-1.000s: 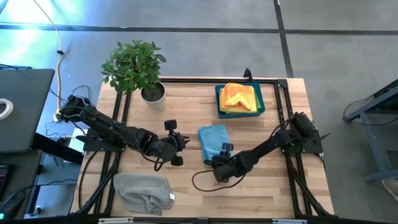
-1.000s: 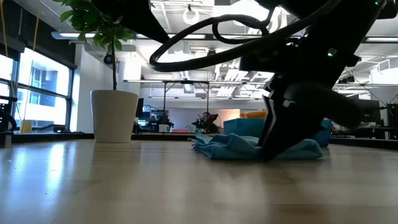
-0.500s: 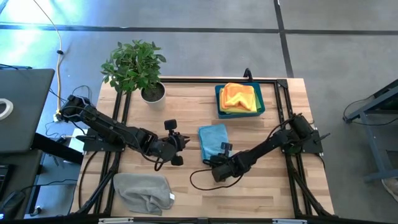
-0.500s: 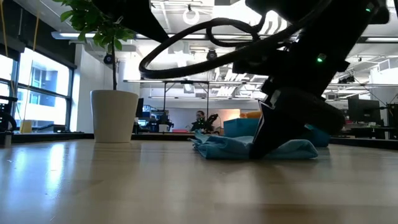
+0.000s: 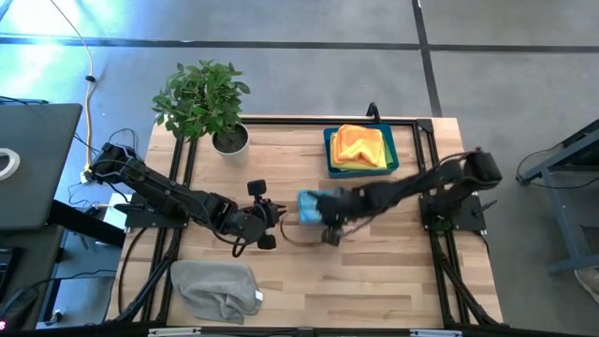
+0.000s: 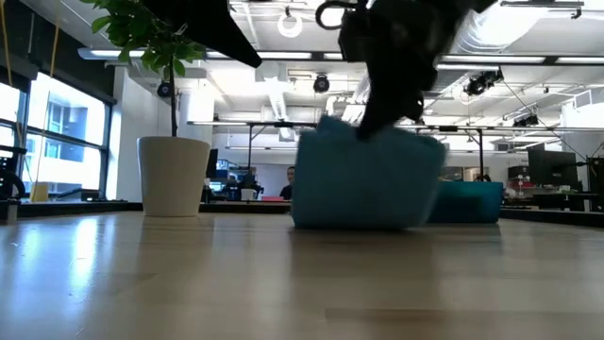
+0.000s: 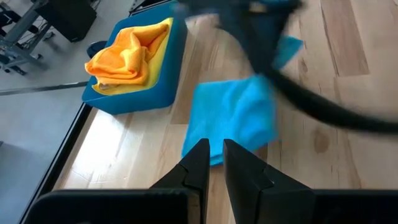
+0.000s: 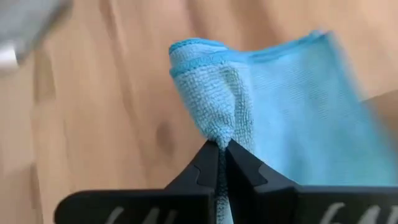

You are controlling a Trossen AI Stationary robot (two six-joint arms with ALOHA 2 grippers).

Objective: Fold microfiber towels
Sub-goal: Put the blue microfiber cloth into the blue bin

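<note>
right end effector [image 8: 221,149] is pinching a bunched edge of the fuzzy light blue towel [image 5: 313,206], lifting it mid-surface [image 5: 374,281]; left end effector [image 7: 211,163] is sitting nearly pressed together just beside it, empty

Wooden worktop [image 5: 374,281], pale planks, edged by a black frame. Potted plant [image 5: 202,98] in a white pot at the far left corner, leafy and upright. Rigid blue bin [image 5: 332,159] at the far side, right of centre, well apart from the plant. Laptop [image 5: 33,164] on a side surface left of the worktop, beside a yellow cable [image 5: 90,89]. Grey floor [image 5: 281,37] beyond. Large office room with ceiling lights behind, seen in the low view.
</note>
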